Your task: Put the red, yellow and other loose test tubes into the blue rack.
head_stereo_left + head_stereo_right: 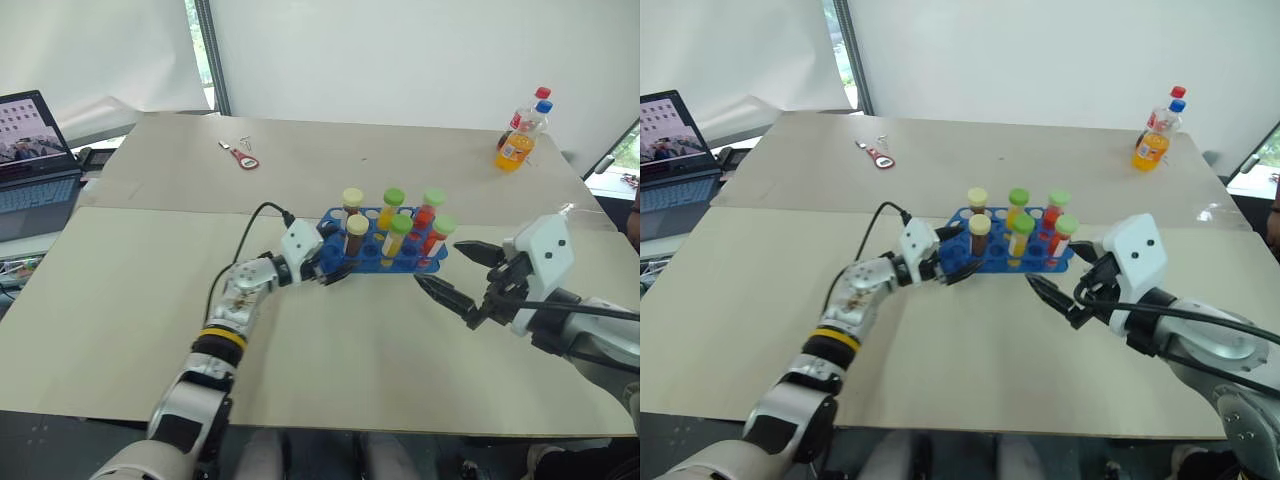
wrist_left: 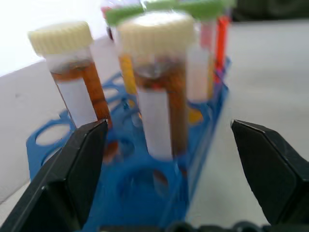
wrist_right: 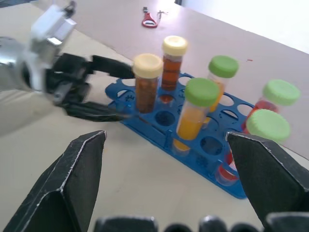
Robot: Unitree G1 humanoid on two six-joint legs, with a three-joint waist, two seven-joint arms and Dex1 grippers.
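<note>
At the rack's [image 1: 385, 243] near end, the left gripper [image 1: 335, 262] stands open, empty, its fingers either side of the rack's corner by a cream-capped brown tube [image 1: 356, 238]. The right gripper [image 1: 458, 272] hangs open and empty just beside the other end. Six tubes stand upright in the rack mid-table [image 1: 150, 300]. No loose tube is seen, so the task looks finished.

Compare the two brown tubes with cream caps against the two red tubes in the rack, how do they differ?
The brown tubes wear cream caps; the red tubes wear green ones. The brown tubes stand at the end of the blue rack beside the left gripper; the red tubes stand at the opposite end. All four stand upright in the rack.
</note>
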